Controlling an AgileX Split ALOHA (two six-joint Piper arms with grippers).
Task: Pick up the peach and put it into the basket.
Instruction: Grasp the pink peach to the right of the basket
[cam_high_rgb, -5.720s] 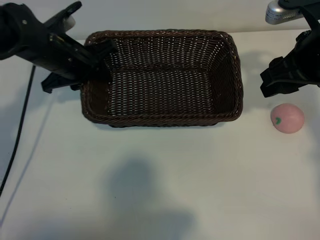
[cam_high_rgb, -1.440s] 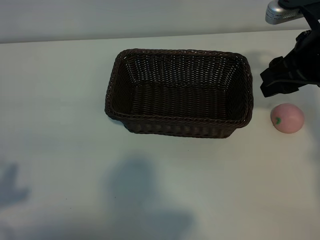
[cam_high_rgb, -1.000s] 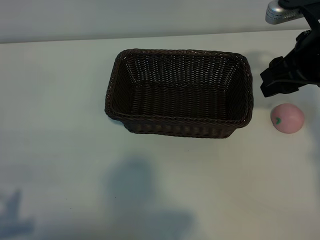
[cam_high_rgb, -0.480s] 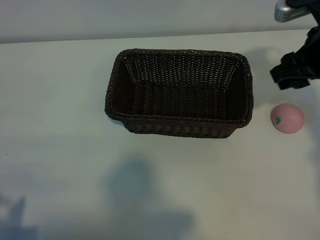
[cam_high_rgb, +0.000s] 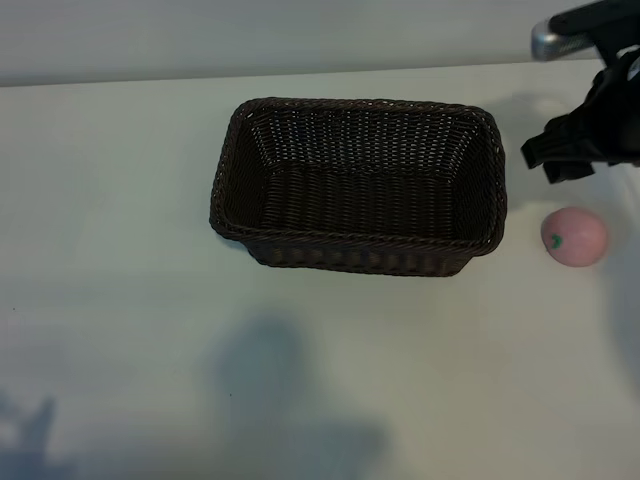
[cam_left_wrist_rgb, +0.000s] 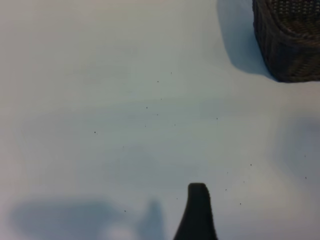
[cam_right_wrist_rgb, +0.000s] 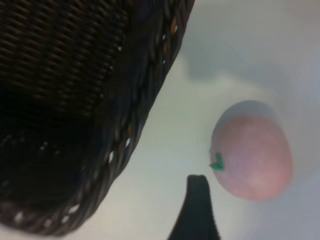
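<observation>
Approach step: right hand (cam_high_rgb: 575, 150), open and empty, hangs above the desk (cam_high_rgb: 120, 250) between basket (cam_high_rgb: 358, 186) corner and peach (cam_high_rgb: 574, 237). Peach lies just beside basket, outside it. Next: descend over peach, close.

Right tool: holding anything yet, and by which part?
Nothing held. The right tool is open above the table, apart from the peach, which lies on the table beside the basket.

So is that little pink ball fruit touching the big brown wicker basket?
Apart. The exterior view shows bare white table between the pink peach and the wicker basket.
</observation>
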